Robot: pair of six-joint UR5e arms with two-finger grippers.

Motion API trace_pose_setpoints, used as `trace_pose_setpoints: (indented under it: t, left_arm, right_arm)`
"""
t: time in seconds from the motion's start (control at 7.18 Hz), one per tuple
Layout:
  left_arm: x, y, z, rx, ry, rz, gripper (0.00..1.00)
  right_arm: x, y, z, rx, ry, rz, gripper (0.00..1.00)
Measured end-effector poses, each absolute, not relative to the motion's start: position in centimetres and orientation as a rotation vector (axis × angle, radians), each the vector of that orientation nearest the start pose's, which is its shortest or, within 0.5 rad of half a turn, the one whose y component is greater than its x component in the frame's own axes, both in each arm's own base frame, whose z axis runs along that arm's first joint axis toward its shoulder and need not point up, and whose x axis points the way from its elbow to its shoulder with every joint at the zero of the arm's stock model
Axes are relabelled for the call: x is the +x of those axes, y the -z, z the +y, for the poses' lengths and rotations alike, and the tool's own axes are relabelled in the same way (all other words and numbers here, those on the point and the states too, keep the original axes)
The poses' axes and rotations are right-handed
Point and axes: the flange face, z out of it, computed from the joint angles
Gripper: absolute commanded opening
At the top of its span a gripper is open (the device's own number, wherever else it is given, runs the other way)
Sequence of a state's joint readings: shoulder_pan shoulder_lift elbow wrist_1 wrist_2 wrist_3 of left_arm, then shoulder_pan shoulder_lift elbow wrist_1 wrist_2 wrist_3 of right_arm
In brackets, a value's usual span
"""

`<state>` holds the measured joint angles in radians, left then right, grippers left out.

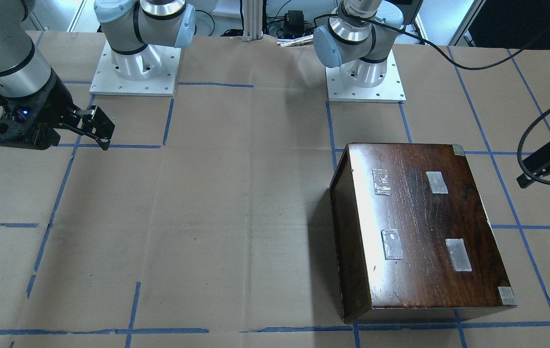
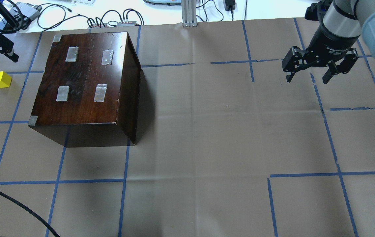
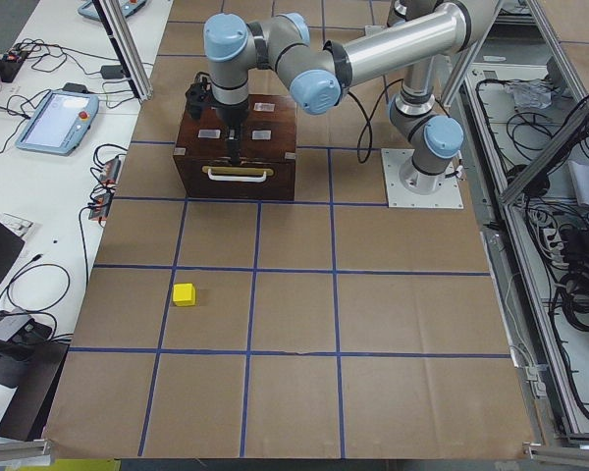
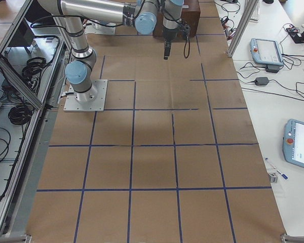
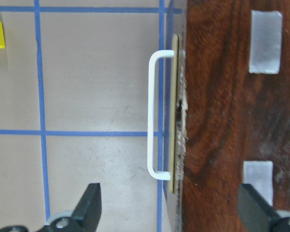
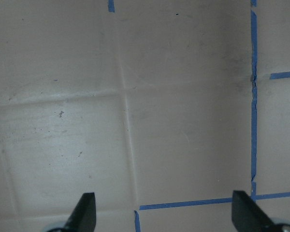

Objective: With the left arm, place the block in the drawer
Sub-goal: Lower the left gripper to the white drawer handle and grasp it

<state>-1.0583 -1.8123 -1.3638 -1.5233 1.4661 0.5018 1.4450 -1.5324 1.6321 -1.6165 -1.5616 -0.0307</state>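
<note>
So the drawer (image 3: 275,183) sits shut, flush in the box (image 2: 85,75). I reckon that's why the left hand (image 5: 169,191) hangs over the box's front edge with its fingers (image 5: 89,205) spread wide and nothing in them. It looks lined up for the handle (image 5: 155,116) first, since the block can't go in until the drawer slides out. In the wrist view the handle is just ahead of that hand, roughly between the two fingers, so they could pinch the bar from either side. The block (image 2: 0,79) lies on the tabletop (image 2: 207,131) off to the hand's side, away from the box and well apart from both hand and handle. The right hand (image 2: 307,80) is far off over bare paper, fingers apart too, probably just out of the way. Material-wise, the box is glossy dark wood with scuffed varnish and four dull silvery tape patches (image 2: 71,54) on top. The handle is a thin white bar bent into a flat U, and the block is a plain bright yellow cube with crisp edges. The tabletop is matte brown paper crossed by blue tape lines (image 2: 59,181).
</note>
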Motion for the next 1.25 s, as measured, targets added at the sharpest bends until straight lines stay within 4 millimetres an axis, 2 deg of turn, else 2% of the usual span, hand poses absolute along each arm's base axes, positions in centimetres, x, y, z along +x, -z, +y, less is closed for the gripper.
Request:
trace_pose_setpoints:
  t: [0.28,0.42,0.84,1.25]
  left_arm:
    - [19.4,-44.0,-59.2,-0.003,0.113,3.310,0.98]
    - [20.0,-42.9,-59.2,0.017,0.118,3.346,0.98]
    - [21.3,-39.4,-60.0,0.032,0.092,3.419,0.98]
    - [21.7,-36.0,-60.4,0.074,0.024,3.455,0.98]
  right_arm:
    - [7.0,-44.3,-51.4,0.149,-0.083,3.124,1.00]
    - [7.0,-44.3,-51.4,0.149,-0.083,3.124,1.00]
    - [7.0,-44.3,-51.4,0.149,-0.083,3.124,1.00]
    - [7.0,-44.4,-51.4,0.149,-0.082,3.124,1.00]
